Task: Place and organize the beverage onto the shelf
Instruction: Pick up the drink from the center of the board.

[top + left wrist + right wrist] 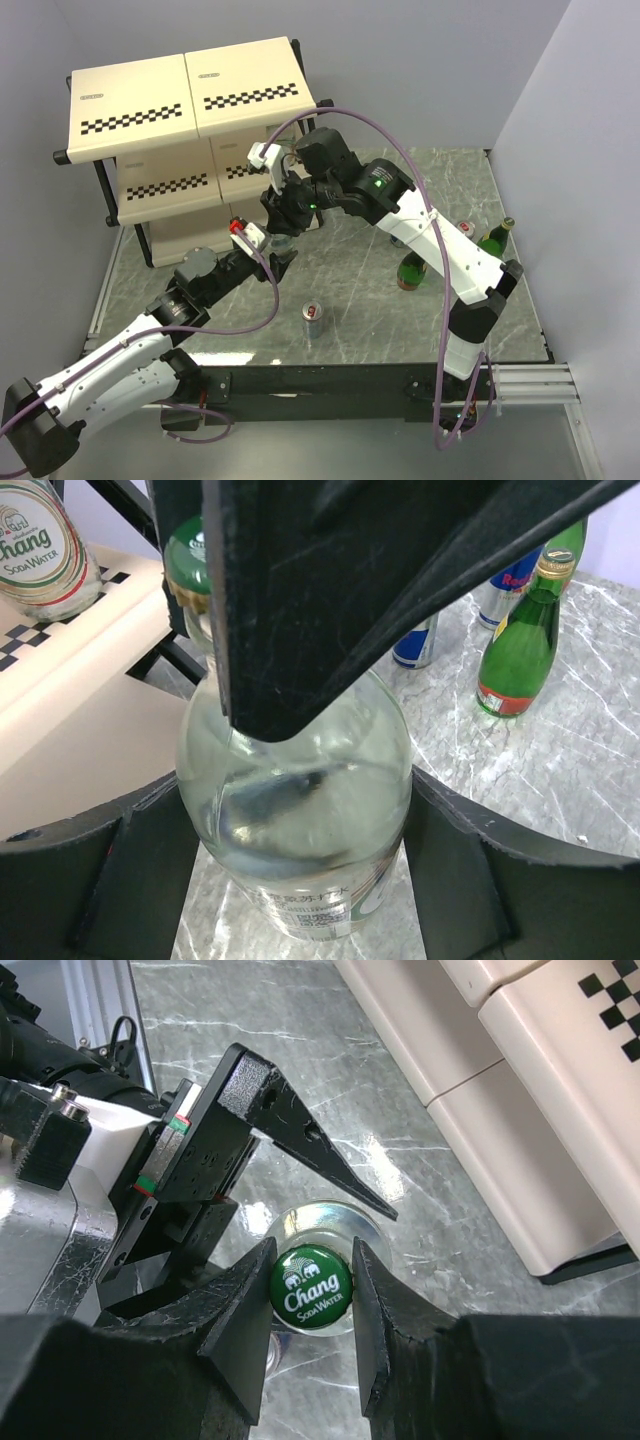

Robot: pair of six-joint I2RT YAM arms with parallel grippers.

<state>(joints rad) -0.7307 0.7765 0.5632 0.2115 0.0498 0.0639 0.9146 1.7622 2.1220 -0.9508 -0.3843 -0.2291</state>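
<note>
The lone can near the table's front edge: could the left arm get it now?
Probably not yet. The left gripper is closed around the clear bottle, whose cap the right gripper also grips. Nothing stands between it and the can.

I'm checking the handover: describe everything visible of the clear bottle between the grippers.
The bottle is short, clear, glass by its look, seemingly holding clear liquid, with small print low down and a green Chang Soda Water cap on. It is roughly upright near the shelf. The left gripper clasps its body; the right gripper pinches the cap.
</note>
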